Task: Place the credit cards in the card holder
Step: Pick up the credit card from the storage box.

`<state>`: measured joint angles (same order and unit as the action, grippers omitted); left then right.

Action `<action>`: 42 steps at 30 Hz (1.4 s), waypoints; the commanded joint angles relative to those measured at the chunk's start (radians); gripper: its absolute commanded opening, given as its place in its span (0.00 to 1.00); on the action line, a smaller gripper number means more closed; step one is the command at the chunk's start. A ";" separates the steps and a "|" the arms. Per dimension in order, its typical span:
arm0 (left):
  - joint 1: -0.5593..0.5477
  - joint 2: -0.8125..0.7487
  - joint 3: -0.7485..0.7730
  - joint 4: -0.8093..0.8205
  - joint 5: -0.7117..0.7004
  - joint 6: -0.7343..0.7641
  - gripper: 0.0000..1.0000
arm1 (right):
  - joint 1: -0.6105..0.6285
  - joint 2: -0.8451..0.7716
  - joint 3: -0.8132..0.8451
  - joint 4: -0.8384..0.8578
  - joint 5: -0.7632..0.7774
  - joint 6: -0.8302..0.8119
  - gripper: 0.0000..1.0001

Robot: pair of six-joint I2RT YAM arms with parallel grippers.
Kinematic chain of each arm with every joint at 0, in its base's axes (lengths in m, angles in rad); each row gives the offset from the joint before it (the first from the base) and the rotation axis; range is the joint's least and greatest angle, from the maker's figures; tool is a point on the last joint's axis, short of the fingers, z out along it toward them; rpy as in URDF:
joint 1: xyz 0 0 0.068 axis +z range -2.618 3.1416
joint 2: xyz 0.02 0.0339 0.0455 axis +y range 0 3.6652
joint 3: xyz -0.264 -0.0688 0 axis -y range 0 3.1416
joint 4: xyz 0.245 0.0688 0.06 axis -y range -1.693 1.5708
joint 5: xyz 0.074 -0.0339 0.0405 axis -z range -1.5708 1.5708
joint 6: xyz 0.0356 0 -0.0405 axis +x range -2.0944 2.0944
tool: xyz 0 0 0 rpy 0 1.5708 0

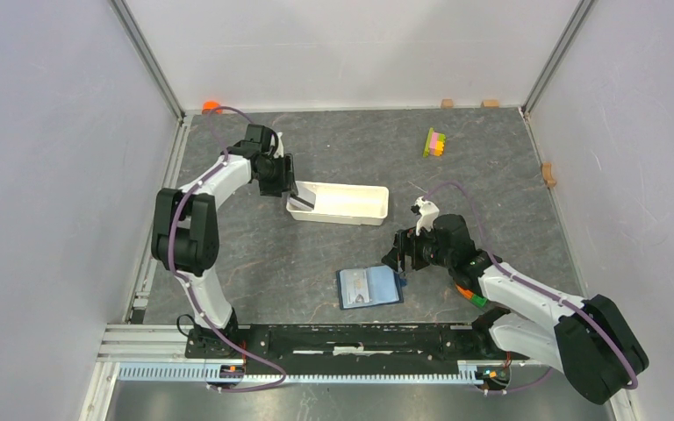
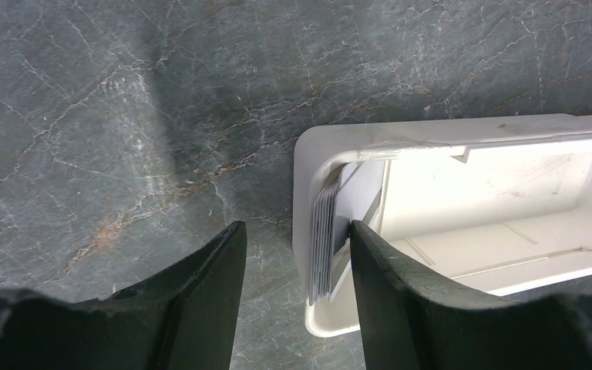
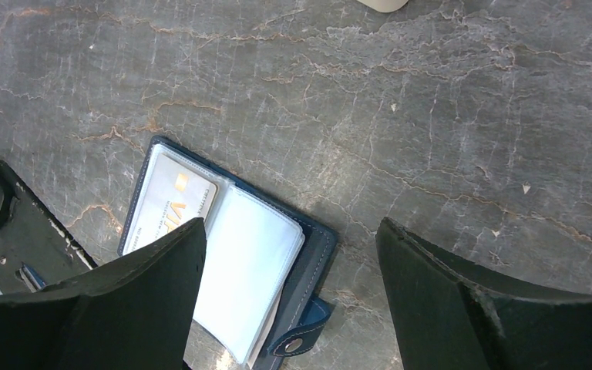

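Note:
Several grey credit cards (image 2: 325, 243) stand on edge against the left end wall inside the white tray (image 2: 304, 200). My left gripper (image 2: 297, 239) is open and straddles that end wall, with one finger inside touching the cards and one outside; in the top view it (image 1: 303, 200) is at the tray's left end. The navy card holder (image 1: 369, 287) lies open on the table, with a card in its left pocket (image 3: 171, 208) and clear sleeves on the right. My right gripper (image 3: 289, 239) is open and empty just above its right edge, also seen in the top view (image 1: 398, 266).
The white tray (image 1: 338, 203) sits mid-table. A yellow-pink-green block stack (image 1: 435, 142) stands at the back right. Small wooden blocks (image 1: 447, 103) lie along the back and right walls, and an orange object (image 1: 211, 107) is in the back-left corner.

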<state>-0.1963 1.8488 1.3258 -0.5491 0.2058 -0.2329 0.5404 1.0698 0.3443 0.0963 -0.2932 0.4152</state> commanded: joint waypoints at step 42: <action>0.017 -0.365 -0.033 -0.053 0.116 0.083 0.02 | -0.005 -0.124 0.076 -0.063 0.015 -0.060 0.85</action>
<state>-0.1829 1.6009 1.2934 -0.6006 0.2047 -0.1902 0.5400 0.9905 0.3557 0.0345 -0.2867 0.4034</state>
